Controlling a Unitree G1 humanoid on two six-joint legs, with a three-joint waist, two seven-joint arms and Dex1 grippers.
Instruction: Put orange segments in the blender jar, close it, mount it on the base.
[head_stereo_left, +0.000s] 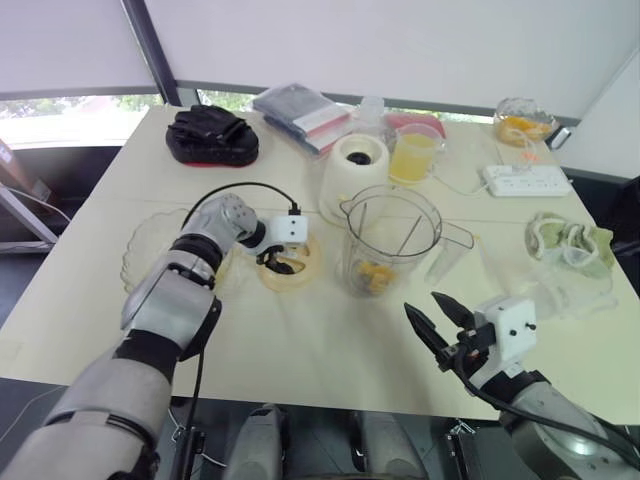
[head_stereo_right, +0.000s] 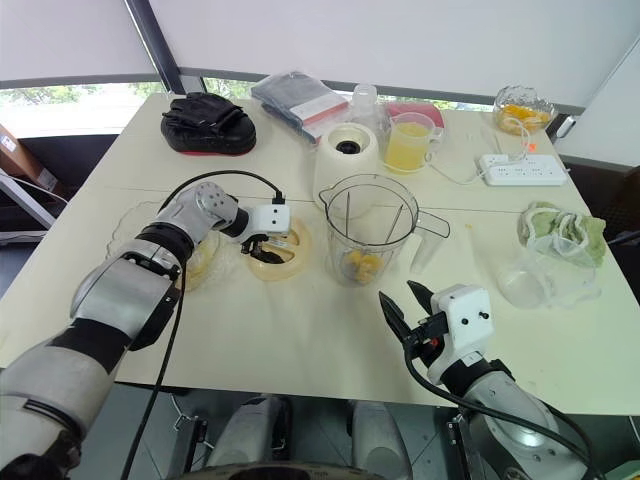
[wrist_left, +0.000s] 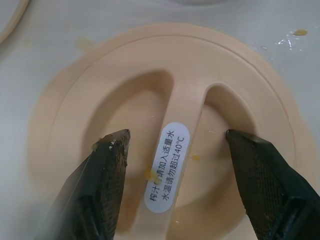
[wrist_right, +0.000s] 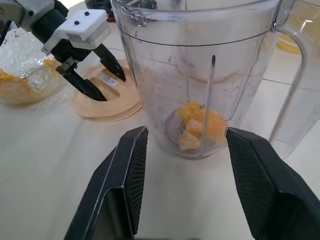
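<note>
The clear blender jar stands upright mid-table with no lid on, and a few orange segments lie at its bottom. Its cream lid lies flat on the table just left of the jar. My left gripper is down on the lid and open, its fingers straddling the labelled lid handle without closing on it. My right gripper hovers open near the table's front edge, facing the jar with nothing held. The cream blender base stands behind the jar.
A glass bowl with orange pieces sits left of the lid. At the back are a jug of yellow juice, a power strip, black gloves, a packet bag and a second glass bowl. A green cloth lies right.
</note>
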